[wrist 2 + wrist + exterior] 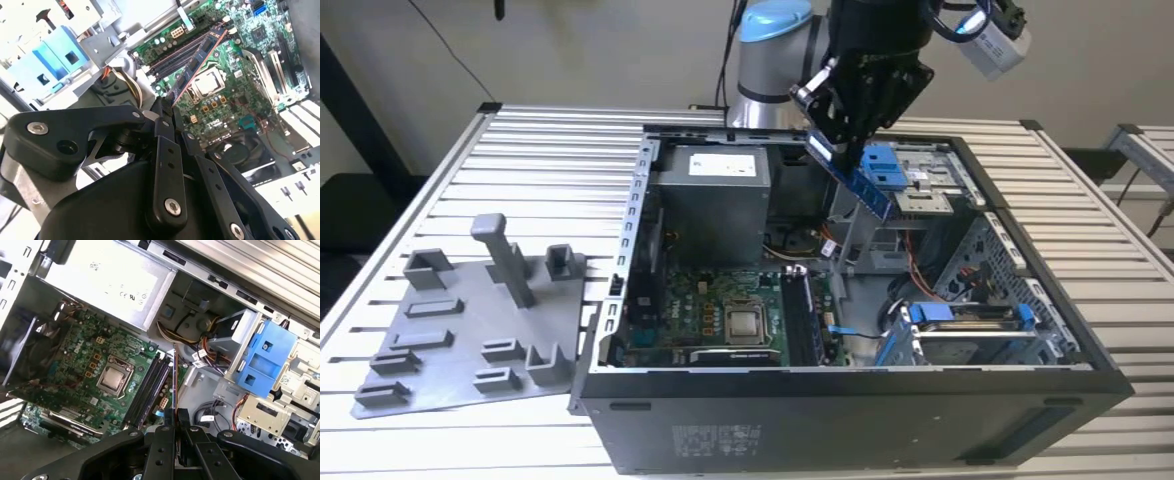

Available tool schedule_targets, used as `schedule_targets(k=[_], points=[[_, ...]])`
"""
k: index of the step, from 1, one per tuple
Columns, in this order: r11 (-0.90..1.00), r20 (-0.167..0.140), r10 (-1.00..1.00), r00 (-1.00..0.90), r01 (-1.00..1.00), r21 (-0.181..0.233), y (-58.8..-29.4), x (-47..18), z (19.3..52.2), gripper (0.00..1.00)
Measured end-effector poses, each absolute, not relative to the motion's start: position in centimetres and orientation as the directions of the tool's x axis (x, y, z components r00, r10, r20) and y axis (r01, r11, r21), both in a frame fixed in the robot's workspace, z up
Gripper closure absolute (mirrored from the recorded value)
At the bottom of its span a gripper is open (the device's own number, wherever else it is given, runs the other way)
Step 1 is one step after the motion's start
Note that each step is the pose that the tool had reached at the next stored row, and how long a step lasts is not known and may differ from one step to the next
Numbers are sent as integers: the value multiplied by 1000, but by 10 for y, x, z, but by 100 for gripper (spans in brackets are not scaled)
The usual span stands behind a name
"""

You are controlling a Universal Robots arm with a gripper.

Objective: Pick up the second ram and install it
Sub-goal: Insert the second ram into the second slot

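Note:
My gripper [843, 135] hangs over the open computer case [854, 410], shut on the second ram [861, 185]. The stick is a dark board with chips, tilted and sticking out below the fingers, above the case's back half. In the first wrist view it appears edge-on, as a thin strip [200, 57] [174, 382] running out from between the fingers [161, 112] [170, 417]. Beneath it lie the motherboard's long black memory slots [172, 57] [147, 390] [803, 315]; the stick is held clear above them, not touching.
The grey power supply [714, 200] fills the case's back corner. The processor socket [747, 322] sits beside the slots. Blue drive brackets [961, 315] and cables crowd the exterior view's right. Outside the case, at the exterior view's left, lies a grey holder tray [467, 350] with an upright T-shaped post [504, 255].

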State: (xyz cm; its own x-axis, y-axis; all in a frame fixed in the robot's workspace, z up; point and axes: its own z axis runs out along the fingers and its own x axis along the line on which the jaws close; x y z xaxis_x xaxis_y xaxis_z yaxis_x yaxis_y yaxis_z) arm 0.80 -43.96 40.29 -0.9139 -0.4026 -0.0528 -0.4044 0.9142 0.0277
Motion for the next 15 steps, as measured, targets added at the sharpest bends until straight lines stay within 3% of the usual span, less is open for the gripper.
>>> schedule_targets(k=[15], points=[[976, -49, -213, -976, -215, 28, -440, 8, 401, 86]])
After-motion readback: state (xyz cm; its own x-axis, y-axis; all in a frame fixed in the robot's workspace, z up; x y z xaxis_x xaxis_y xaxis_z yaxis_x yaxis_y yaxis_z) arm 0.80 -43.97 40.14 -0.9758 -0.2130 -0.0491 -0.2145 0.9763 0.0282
